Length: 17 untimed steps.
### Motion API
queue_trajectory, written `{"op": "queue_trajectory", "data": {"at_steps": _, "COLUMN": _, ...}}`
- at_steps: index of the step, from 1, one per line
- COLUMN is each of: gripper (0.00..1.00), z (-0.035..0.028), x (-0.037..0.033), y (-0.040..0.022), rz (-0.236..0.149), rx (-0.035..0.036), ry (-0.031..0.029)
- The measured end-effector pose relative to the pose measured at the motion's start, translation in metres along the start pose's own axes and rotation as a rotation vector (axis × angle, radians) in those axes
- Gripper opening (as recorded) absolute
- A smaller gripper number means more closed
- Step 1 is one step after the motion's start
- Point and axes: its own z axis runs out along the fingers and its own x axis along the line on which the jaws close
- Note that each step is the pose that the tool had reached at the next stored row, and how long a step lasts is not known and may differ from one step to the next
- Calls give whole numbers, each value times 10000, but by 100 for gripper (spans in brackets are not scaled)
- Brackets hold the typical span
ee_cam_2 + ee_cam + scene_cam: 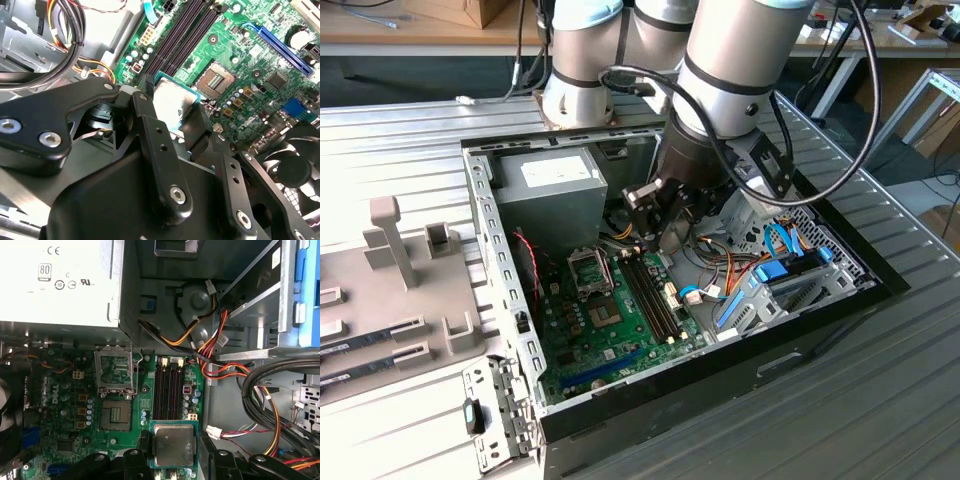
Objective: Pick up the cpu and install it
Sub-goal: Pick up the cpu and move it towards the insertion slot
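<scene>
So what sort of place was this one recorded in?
Probably a robotics lab or workshop: an open computer case sits on a ribbed metal table, wooden workbenches stand behind, and the end effector holds a cpu over the motherboard.

Arm [720, 60] angled downward, end effector [175, 452] clamped on cpu [174, 441].

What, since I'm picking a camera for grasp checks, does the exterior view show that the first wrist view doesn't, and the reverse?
Exterior view: the silver-and-black robot arm, the ribbed grey metal table and the pale grey plastic fixture on it. First wrist view: the small square cpu, grey metal lid and green rim, clamped between the fingers of the black gripper. Both: the grey power-supply box and the green motherboard with its dark memory slots.
</scene>
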Motion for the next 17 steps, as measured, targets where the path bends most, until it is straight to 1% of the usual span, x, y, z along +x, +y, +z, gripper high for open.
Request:
{"op": "queue_trajectory", "data": {"at_steps": 3, "gripper": 47, "z": 53, "x": 13, "y": 0, "rz": 0, "rx": 1, "ry": 0}}
{"op": "queue_trajectory", "data": {"at_steps": 8, "gripper": 47, "z": 96, "x": 16, "y": -1, "rz": 0, "rx": 1, "ry": 0}}
{"op": "queue_trajectory", "data": {"at_steps": 17, "gripper": 47, "z": 155, "x": 18, "y": -1, "rz": 0, "rx": 1, "ry": 0}}
